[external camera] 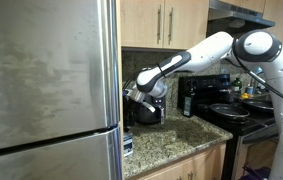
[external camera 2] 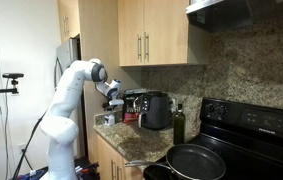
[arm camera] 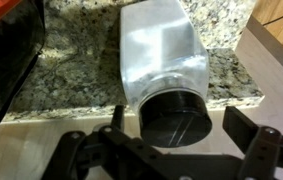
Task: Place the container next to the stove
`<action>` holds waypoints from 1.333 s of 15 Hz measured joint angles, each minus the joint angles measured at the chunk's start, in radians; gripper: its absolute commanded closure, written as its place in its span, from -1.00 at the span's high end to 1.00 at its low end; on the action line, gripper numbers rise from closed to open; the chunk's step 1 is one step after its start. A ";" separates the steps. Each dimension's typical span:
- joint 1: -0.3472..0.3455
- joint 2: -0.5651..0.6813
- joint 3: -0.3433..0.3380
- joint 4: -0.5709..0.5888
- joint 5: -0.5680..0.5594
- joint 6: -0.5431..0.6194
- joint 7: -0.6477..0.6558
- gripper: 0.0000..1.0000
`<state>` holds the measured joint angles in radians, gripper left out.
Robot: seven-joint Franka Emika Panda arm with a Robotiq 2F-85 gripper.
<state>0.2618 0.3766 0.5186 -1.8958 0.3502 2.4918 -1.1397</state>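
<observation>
A clear plastic container [arm camera: 161, 55] with a black lid [arm camera: 176, 118] stands upright on the granite counter, lid end toward the wrist camera. My gripper [arm camera: 181, 122] is open, one finger on each side of the lid, the right pad clearly apart from it. In both exterior views the gripper [external camera: 136, 95] [external camera 2: 111, 98] hangs low over the counter end by the fridge, far from the stove. The stove [external camera: 233, 115] [external camera 2: 256, 125] has a black cooktop with dark pans [external camera 2: 196, 160] on it.
A black air fryer [external camera: 151, 108] [external camera 2: 157, 110] stands on the counter between my gripper and the stove. A dark bottle [external camera 2: 179, 124] stands beside the stove. A steel fridge [external camera: 46, 90] is close by. The granite counter [arm camera: 71, 70] ends in a front edge near the container.
</observation>
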 measured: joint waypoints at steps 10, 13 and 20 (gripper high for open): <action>0.000 0.000 0.000 0.002 -0.002 -0.016 -0.015 -0.24; 0.000 0.000 0.000 0.002 -0.003 -0.017 -0.025 -0.24; 0.052 -0.011 -0.064 0.003 -0.159 0.028 0.219 -0.24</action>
<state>0.3143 0.3652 0.4548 -1.8930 0.1913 2.5199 -0.9204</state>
